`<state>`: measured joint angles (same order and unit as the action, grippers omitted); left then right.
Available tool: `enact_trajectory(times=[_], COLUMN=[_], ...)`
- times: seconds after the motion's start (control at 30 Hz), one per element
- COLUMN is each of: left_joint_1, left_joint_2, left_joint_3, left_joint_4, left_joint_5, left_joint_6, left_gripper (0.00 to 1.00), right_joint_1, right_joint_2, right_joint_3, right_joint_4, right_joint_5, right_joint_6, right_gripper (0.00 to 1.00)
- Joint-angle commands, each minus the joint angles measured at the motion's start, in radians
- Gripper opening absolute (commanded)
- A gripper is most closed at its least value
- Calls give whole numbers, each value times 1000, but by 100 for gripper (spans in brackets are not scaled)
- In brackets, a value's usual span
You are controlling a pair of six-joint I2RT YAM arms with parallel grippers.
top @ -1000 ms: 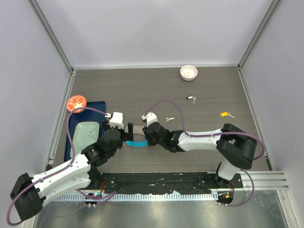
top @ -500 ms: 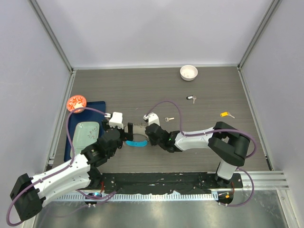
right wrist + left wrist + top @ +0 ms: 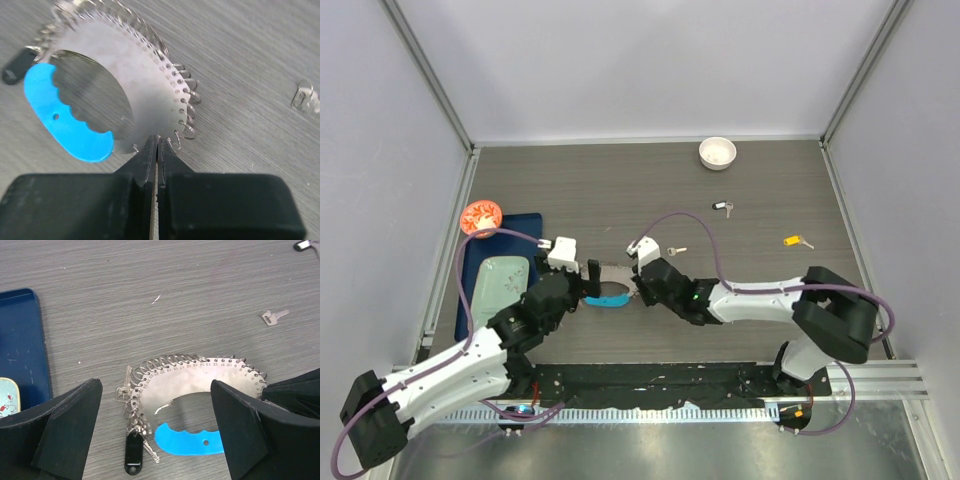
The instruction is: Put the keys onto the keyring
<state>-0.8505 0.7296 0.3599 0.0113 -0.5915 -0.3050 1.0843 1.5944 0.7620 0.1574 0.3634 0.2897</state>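
Observation:
The keyring (image 3: 610, 275), a silver plate edged with small wire loops plus a blue segment (image 3: 607, 302), lies flat between both grippers. My left gripper (image 3: 588, 285) is open, its fingers straddling the ring's left half (image 3: 200, 377) without touching. A black-tagged key (image 3: 133, 452) and plain silver keys (image 3: 125, 387) hang on its left loops. My right gripper (image 3: 642, 285) is shut, tips pinched on the ring's near rim (image 3: 150, 90) among the loops (image 3: 157, 137). Loose keys lie on the table: a plain one (image 3: 676, 250), a black-tagged one (image 3: 722, 208) and a yellow-tagged one (image 3: 796, 241).
A white bowl (image 3: 717, 152) stands at the back. At the left, a blue tray (image 3: 525, 225) holds a pale green dish (image 3: 505, 280), with a red-orange round item (image 3: 480, 216) at its far corner. Grey walls close in three sides.
My right gripper's jaws have closed fully at the ring's right rim, and its arm has swung its elbow rightward. The left gripper has stayed open and in place.

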Motion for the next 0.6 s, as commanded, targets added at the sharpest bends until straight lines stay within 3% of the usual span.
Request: enact_trajectory(times=[0.0,0.17,0.3,0.57], left_joint_1=[1,-1,1,1], left_joint_2=[-67,-200,-265,-245], left_joint_3=[-27,-90,-105,-56], left_joint_4=[85,164,213,273], left_joint_5=[67,142,281,413], left_joint_6=[24,62,86,90], left_gripper=[93,92,92,91], right_joint_1=[-29,-63,-78,-208], right_joint_2=[-161,-260,-333,-422], right_joint_3=[-45,-81,-127,-219], right_joint_4=[197,286,396,667], right_joint_5=[-124,-328,-413,-612], right_joint_6=[-116,-211,-270,-186], right_gripper=[1,1,1,1])
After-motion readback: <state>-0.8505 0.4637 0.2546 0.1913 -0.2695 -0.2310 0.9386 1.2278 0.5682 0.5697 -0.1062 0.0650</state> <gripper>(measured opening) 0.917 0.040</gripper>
